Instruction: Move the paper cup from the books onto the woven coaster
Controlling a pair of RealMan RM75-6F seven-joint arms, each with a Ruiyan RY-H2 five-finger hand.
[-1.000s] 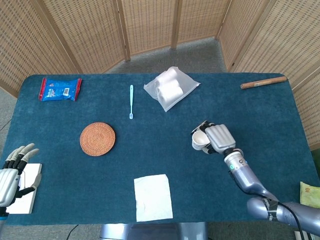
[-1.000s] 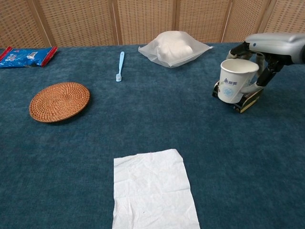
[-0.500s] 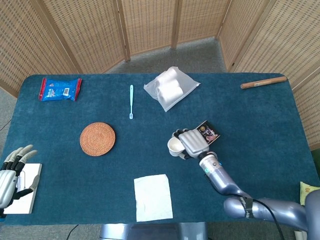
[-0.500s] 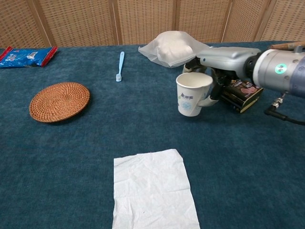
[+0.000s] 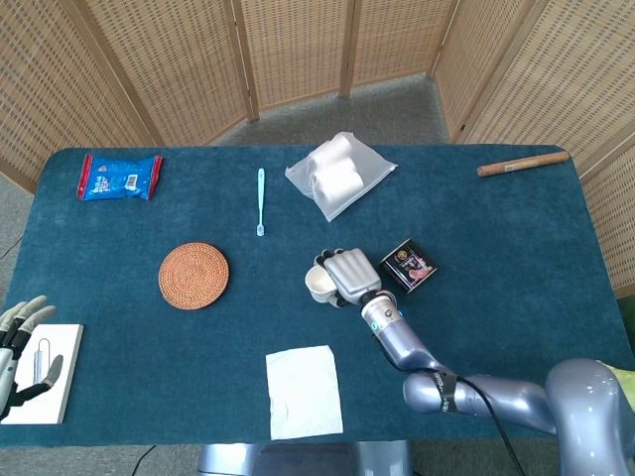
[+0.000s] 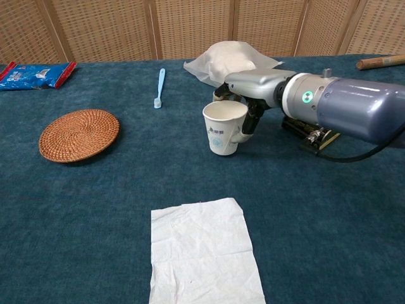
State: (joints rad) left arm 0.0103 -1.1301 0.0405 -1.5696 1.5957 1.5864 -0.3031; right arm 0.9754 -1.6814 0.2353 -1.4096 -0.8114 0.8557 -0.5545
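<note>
The right hand (image 6: 250, 95) is grasping the paper cup (image 6: 224, 128) from behind and above, fingers wrapping its wall, and is carrying it upright over the middle of the desk (image 6: 329, 209), clear of the books (image 6: 311, 133) and well apart from the woven coaster (image 6: 79, 133), which is lying toward the left side. In the head view the same right hand (image 5: 349, 275) is covering part of the cup (image 5: 318, 284), with the books (image 5: 409, 266) just to its right and the coaster (image 5: 193, 276) off toward the left edge.

The cup is probably very light and thin-walled, so it is likely to crush or go oval under a hard squeeze; its smooth printed side may also slip. The stiffest place to hold looks like the band just under the rolled rim, above where the hand is gripping. It appears empty, though the inside is only partly showing.

The hand is hiding the far side of the cup, so how the thumb is sitting cannot be told, nor whether the cup's base is touching the cloth or hanging just above it. The arm is cutting off most of the books in the chest view. The left hand (image 5: 18, 342) is hovering near the front left corner beside a white pad (image 5: 45, 386), fingers spread and holding nothing, partly cropped by the frame.
</note>
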